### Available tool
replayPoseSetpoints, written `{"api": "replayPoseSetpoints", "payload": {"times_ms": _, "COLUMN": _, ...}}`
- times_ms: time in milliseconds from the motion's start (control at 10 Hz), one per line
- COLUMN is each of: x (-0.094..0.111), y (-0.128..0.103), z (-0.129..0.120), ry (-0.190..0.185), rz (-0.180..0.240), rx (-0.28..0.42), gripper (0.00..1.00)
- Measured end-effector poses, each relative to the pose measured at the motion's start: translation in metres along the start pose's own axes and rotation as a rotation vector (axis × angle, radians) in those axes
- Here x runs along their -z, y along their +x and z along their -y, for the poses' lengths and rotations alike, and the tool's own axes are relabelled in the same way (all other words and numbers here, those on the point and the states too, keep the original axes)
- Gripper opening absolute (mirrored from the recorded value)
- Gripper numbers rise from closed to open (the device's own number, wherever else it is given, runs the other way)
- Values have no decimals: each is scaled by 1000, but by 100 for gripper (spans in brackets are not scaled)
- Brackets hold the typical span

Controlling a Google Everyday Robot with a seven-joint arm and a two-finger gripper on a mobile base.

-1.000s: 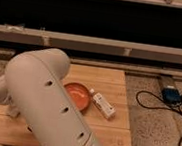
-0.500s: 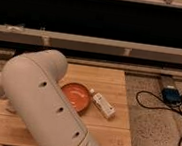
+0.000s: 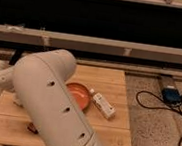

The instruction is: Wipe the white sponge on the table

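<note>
Arm: the robot's cream-white arm [image 3: 54,108] is filling the lower left and centre of the frame, rising from the bottom edge to a rounded elbow and bending away toward the left edge
Gripper: the gripper is sitting out of sight behind that thick link, somewhere over the left-middle of the frame; its jaws are clenched tight, and whether they are pinching anything cannot be told
Sponge: the white sponge is not showing clearly; only a small pale scrap [image 3: 18,99] is peeking out at the arm's left edge, too little to name, so how the sponge is lying against the jaws cannot be told
Surface: the table [image 3: 114,83], honey-tan planks, is spreading across the lower half of the frame, its left-middle stretch lying under the arm
Bowl: an orange bowl [image 3: 80,96] is sitting at the centre of the frame, its left side disappearing behind the arm
Bottle: a white capped bottle [image 3: 103,105] is lying on its side just right of the bowl, slanting toward the lower right
Bar: a dark red bar [image 3: 31,128] is poking out from under the arm at lower left
Floor: speckled floor [image 3: 151,141] is showing at right, where a blue box [image 3: 171,94] is trailing black cables [image 3: 153,103] toward the right edge
Backdrop: long pale ledges [image 3: 138,49] are running across the upper half, with dark gaps between them
</note>
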Motion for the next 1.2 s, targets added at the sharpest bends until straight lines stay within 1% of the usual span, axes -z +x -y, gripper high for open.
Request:
{"api": "replayPoseSetpoints", "payload": {"times_ms": 300, "x": -3, "y": 12, "z": -30, "ry": -4, "rz": 2, "rx": -65, "gripper": 0}}
{"api": "replayPoseSetpoints", "payload": {"times_ms": 500, "x": -7, "y": 20, "z": -60, "ry": -25, "rz": -3, "rx": -106, "gripper": 0}}
{"api": "replayPoseSetpoints", "payload": {"times_ms": 800, "x": -12, "y": 17, "z": -90, "ry": -57, "rz": -5, "rx": -135, "gripper": 0}}
{"api": "replayPoseSetpoints", "payload": {"times_ms": 1000, "x": -14, "y": 13, "z": -106, "ry": -81, "rz": -8, "rx": -141, "gripper": 0}}
{"api": "replayPoseSetpoints", "payload": {"times_ms": 1200, "x": -13, "y": 3, "z": -114, "ry": -91, "rz": -6, "rx": -135, "gripper": 0}}
